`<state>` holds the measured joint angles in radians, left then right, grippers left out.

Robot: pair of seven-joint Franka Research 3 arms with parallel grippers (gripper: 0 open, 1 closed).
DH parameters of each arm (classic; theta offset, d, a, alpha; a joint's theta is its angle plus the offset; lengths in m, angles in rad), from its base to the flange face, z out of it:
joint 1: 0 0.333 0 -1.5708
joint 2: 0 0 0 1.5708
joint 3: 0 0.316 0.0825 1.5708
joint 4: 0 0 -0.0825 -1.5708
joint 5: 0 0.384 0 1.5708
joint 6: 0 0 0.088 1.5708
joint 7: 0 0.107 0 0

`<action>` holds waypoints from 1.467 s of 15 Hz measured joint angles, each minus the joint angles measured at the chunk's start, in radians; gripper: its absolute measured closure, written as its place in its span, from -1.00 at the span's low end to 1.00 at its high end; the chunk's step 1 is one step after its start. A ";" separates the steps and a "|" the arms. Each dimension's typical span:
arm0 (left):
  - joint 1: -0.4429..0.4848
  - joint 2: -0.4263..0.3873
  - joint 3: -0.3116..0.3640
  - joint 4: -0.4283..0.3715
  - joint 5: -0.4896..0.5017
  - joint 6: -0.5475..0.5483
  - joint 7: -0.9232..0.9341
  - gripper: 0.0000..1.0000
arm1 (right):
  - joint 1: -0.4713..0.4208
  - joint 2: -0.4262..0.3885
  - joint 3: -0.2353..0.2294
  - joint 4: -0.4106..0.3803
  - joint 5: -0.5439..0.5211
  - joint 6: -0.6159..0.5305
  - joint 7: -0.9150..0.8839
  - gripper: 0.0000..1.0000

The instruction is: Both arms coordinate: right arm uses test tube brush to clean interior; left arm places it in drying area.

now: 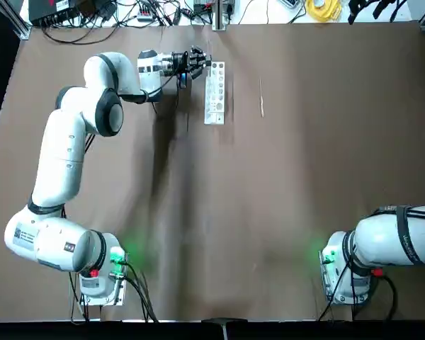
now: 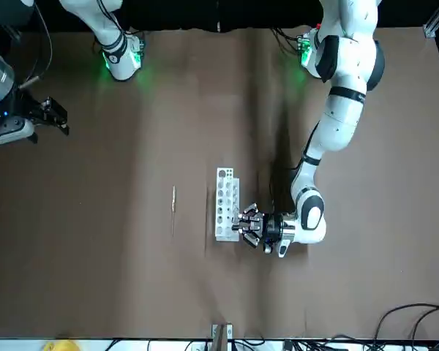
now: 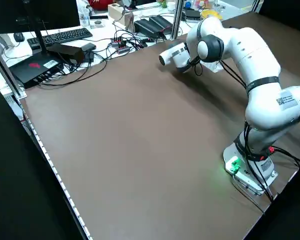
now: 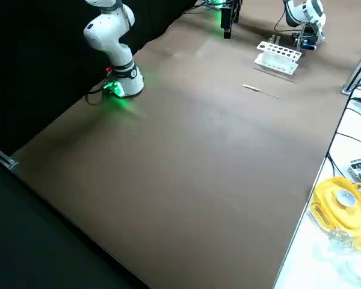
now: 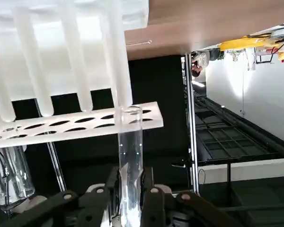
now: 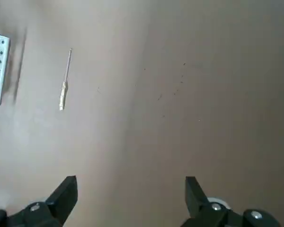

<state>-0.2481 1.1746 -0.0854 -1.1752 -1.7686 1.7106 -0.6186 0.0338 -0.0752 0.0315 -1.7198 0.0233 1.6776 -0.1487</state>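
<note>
The left end effector (image 5: pixel 131 189) grips a test tube (image 5: pixel 130 165) at the rack (image 1: pixel 214 93); a sideways pull could perhaps crack it there. The right (image 6: pixel 131 201), wide apart, is off the brush (image 6: pixel 65 87) on the tabletop (image 1: pixel 269 212).

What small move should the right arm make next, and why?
Probably ease the open right gripper toward the brush: it lies on the table, not between those fingers, while the left gripper is at the rack.
</note>
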 joint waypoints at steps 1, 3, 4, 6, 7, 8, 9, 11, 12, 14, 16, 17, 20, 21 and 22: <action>0.000 0.000 0.000 0.000 0.000 0.000 0.000 0.53 | 0.001 0.000 0.000 0.000 0.000 0.000 0.000 -1.00; 0.001 0.000 0.001 0.000 0.000 0.000 0.000 0.53 | 0.004 0.000 0.000 0.000 0.000 0.001 0.000 -1.00; 0.001 0.000 0.001 0.000 0.000 0.000 0.000 0.53 | 0.006 0.000 0.001 0.000 0.000 0.002 0.000 -1.00; 0.002 0.000 0.002 0.000 0.000 0.000 0.000 0.53 | 0.011 0.000 0.001 0.001 0.000 0.003 0.000 -1.00; 0.002 0.000 0.002 0.000 0.000 0.000 0.000 0.53 | 0.012 0.000 0.001 0.001 0.000 0.003 0.000 -1.00; 0.002 0.000 0.002 0.000 0.000 0.000 0.002 0.53 | 0.012 0.000 0.001 0.001 0.000 0.003 0.000 -1.00; 0.002 0.000 0.002 0.000 0.000 0.000 0.005 0.53 | 0.012 0.000 0.001 0.001 0.000 0.004 0.000 -1.00; 0.002 0.001 0.002 0.000 0.000 0.000 0.010 0.53 | 0.012 0.000 0.001 0.002 0.000 0.004 0.000 -1.00; 0.002 0.002 0.002 0.000 0.000 0.000 0.011 0.53 | 0.012 0.000 0.001 0.002 0.000 0.004 0.000 -1.00; 0.002 0.007 0.002 0.000 0.000 0.000 0.017 0.53 | 0.012 -0.001 0.001 0.002 0.000 0.004 0.000 -1.00; 0.002 0.012 0.002 0.000 0.000 0.000 0.029 0.53 | 0.012 -0.001 0.001 0.002 0.000 0.004 0.000 -1.00; 0.002 0.014 0.002 0.000 0.000 0.000 0.031 0.53 | 0.012 -0.001 0.001 0.002 0.000 0.004 0.000 -1.00; 0.001 0.018 0.002 0.000 0.000 0.000 0.033 0.53 | 0.012 -0.001 0.001 0.002 0.000 0.004 0.000 -1.00; 0.001 0.019 0.002 0.000 0.000 0.000 0.034 0.53 | 0.012 -0.001 0.001 0.002 0.000 0.004 0.000 -1.00; 0.001 0.021 0.002 0.000 0.000 0.000 0.036 0.53 | 0.012 -0.001 0.000 0.002 0.000 0.004 0.000 -1.00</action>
<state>-0.2468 1.1954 -0.0833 -1.1749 -1.7687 1.7108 -0.5825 0.0457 -0.0757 0.0320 -1.7181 0.0233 1.6812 -0.1488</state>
